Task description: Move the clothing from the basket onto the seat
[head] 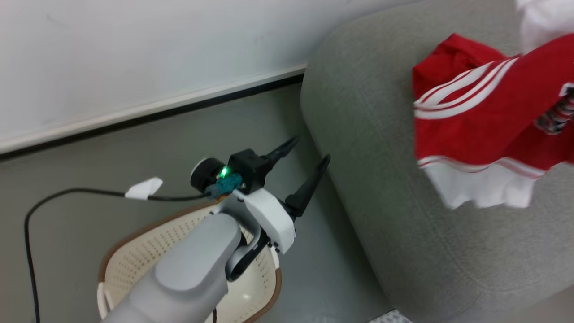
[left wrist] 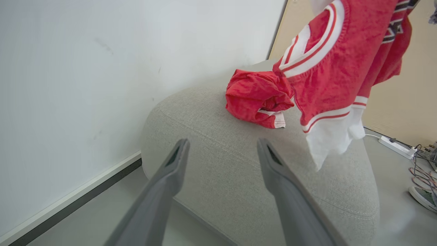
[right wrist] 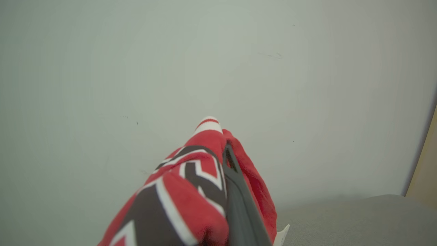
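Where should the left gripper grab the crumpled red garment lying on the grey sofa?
Probably its bulging upper fold, from the left gripper's side: the crumpled red garment stands proud of the grey sofa there, while the hanging red jersey crowds its other side.

You see the left gripper (head: 311, 148) with its two dark fingers spread apart, pointing up and to the right over the grey floor (head: 112, 148), near the seat's rounded edge. Its pale forearm crosses the basket (head: 120, 246) at the lower left. The seat (head: 381, 179) takes up the right side, and the red clothing (head: 484, 121) with white stripes is over its upper right part, its white hem blurred. A black cable (head: 45, 199) with a white tag (head: 143, 188) runs along the floor.
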Available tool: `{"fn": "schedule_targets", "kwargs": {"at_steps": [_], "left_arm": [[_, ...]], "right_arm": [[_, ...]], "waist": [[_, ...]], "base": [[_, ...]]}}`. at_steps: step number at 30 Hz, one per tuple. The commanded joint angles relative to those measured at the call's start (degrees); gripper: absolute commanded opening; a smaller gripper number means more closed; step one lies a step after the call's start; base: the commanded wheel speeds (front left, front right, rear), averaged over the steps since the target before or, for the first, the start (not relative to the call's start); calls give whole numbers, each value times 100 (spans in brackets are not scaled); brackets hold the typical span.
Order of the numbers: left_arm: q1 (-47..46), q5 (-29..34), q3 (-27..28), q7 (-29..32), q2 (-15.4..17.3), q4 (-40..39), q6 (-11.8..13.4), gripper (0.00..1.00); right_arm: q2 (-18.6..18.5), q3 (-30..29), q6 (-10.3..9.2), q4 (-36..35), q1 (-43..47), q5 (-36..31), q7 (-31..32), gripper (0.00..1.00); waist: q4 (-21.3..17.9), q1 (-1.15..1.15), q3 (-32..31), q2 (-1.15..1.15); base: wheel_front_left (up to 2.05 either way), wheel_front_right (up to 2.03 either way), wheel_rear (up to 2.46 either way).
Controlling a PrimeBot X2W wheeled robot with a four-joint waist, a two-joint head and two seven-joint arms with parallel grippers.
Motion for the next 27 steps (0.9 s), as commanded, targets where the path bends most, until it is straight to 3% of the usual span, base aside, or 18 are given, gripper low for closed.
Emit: {"fn": "schedule_targets", "kwargs": {"at_steps": [1, 8, 12, 17, 25, 26, 27], "left_arm": [[-106, 78, 1, 19, 52, -35, 11, 100], [-469, 199, -38, 116, 48, -190, 65, 100], [-610, 253, -60, 165, 56, -231, 81, 100], [-752, 288, -79, 165, 12, -260, 106, 100], [-827, 271, -86, 69, -53, -184, 109, 100], [-818, 257, -84, 56, -55, -167, 106, 100], [-796, 240, -80, 40, -52, -143, 104, 100]], "right_arm": [[-66, -66, -13, 132, -163, 71, 2, 0], [-455, -310, -13, 1328, -925, 163, 1, 0], [-574, 50, -13, 2205, -1257, 117, 149, 0], [-699, 761, -13, 3166, -1679, 206, 985, 0], [-753, 1543, -13, 4078, -1892, 743, 2622, 2], [-750, 1580, -13, 4138, -1915, 813, 2737, 62], [-731, 1654, -13, 4186, -1903, 864, 2885, 100]], "waist": [[290, -1, 381, 0], [707, -1, 1078, 0], [891, -1, 1366, 0], [1077, -1, 1599, 0], [1240, -1, 1647, 0], [1246, -1, 1623, 0], [1243, -1, 1587, 0]], "base": [[0, 0, 0], [0, 0, 0], [0, 0, 0], [0, 0, 0], [0, 0, 0], [0, 0, 0], [0, 0, 0]]}}
